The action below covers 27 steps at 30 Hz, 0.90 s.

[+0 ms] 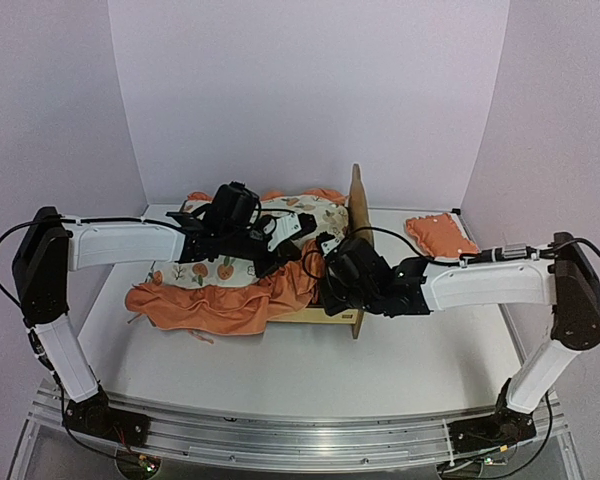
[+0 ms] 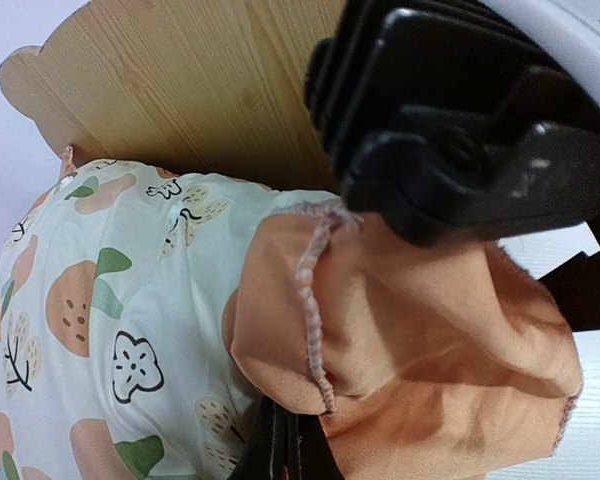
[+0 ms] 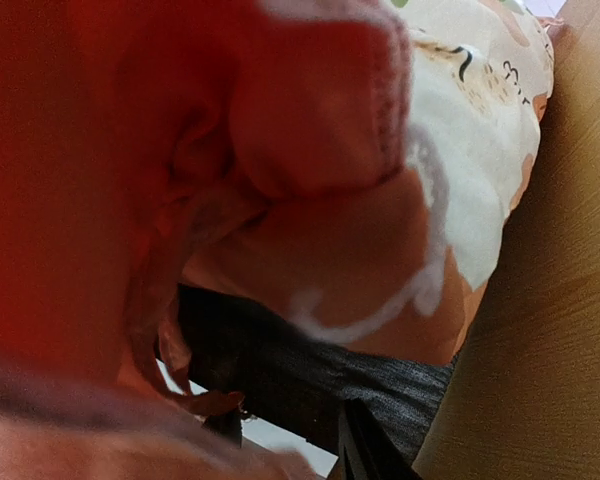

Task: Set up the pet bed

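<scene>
- Nearest the arm bases, the front stretch of the surface (image 1: 310,370) has nothing but the two arms reaching in over it, left and right.
- The pet bed (image 1: 358,205) sits about mid-surface. Its headboard stands upright at the bed's right end, and the near side rail (image 1: 335,317) peeks out at the bottom.
- The mattress pad (image 1: 220,300) is flopped over most of the bed, with its orange ruffle spilling off the near-left side onto the surface.
- The right claw (image 1: 325,250) is down at the headboard end, just left of the headboard and right over the bed. Its own camera is mostly smothered in blurry orange cloth, with the grey felt base (image 3: 400,385) and wood beside it, so I honestly can't tell if its jaws are apart or pinching.
- The left claw (image 1: 298,228) is a touch farther back, above the pad and close to the right one. Its jaws are together (image 2: 280,440) with the ruffle bunched up right at the tips, and I can't say whether any cloth is actually pinched. The headboard is just past it.
- A small orange pillow (image 1: 440,235) lies toward the far right edge, well clear of the bed.
</scene>
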Tool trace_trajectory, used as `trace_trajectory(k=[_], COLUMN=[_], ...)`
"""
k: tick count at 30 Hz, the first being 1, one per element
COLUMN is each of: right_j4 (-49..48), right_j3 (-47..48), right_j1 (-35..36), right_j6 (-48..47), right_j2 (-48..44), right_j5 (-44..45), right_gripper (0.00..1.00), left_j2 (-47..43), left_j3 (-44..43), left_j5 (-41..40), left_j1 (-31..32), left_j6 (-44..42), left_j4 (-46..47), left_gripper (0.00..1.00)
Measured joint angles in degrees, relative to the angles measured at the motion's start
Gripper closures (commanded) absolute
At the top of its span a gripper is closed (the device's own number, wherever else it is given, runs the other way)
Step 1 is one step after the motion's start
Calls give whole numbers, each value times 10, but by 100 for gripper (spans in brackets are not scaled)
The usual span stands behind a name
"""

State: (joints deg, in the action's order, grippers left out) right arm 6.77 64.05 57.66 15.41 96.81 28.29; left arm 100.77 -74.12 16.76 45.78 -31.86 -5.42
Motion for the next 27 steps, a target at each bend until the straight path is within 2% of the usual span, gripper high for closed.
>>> trace_trajectory(k=[12, 15, 23, 27], right_j4=[14, 18, 14, 10], right_j3=[-4, -4, 20, 23], right_j1=[-11, -12, -16, -22], right_j6=[-25, -35, -42, -41], right_j2=[-2, -4, 22, 29], right_j5=[-83, -88, -94, -104], right_gripper=[65, 67, 67, 78], left_j2=[-6, -6, -6, -7], left_j3=[8, 8, 8, 11], left_j5=[0, 0, 1, 1], left_j1=[-3, -5, -6, -7], left_j6=[4, 4, 4, 4], left_j4=[6, 6, 6, 9], left_gripper=[100, 100, 100, 100])
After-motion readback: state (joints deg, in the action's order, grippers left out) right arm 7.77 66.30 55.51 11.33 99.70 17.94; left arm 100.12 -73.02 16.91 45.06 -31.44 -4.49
